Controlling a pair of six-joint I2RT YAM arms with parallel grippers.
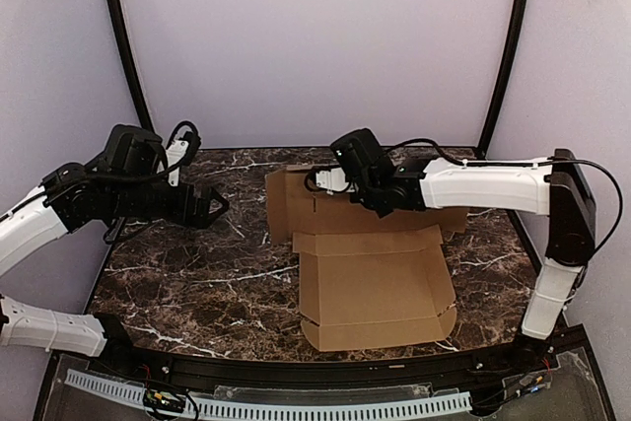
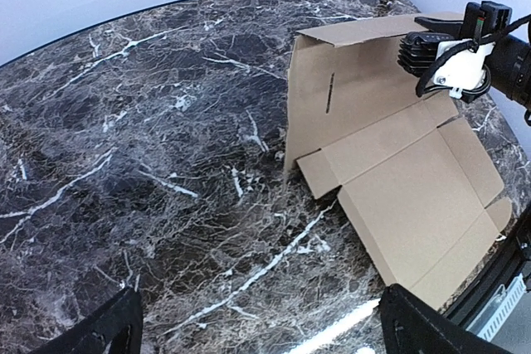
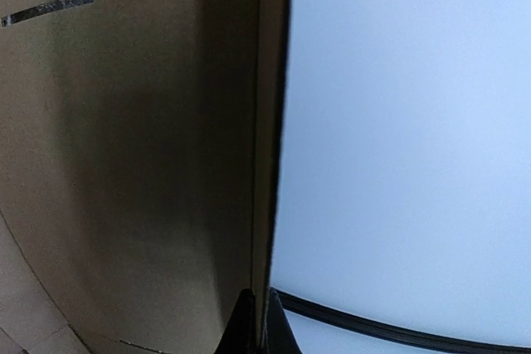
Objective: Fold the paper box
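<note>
Pinching the box point(image 1: 375, 283) by its upright rear panel, the right gripper point(image 3: 260, 322) is clamped on it; its base lies flat on the table point(image 1: 197, 273), right of centre; left gripper point(image 1: 219, 208) hovers, fingers spread

The top camera looks down from above and behind the arm bases onto the marble table point(image 1: 177, 283), with the cardboard box point(image 1: 380, 288) right of centre. The left wrist camera views the box at a slant from well to its left — both views share its upright back. The right wrist camera sits hard against that back — cardboard fills its left half.
</note>
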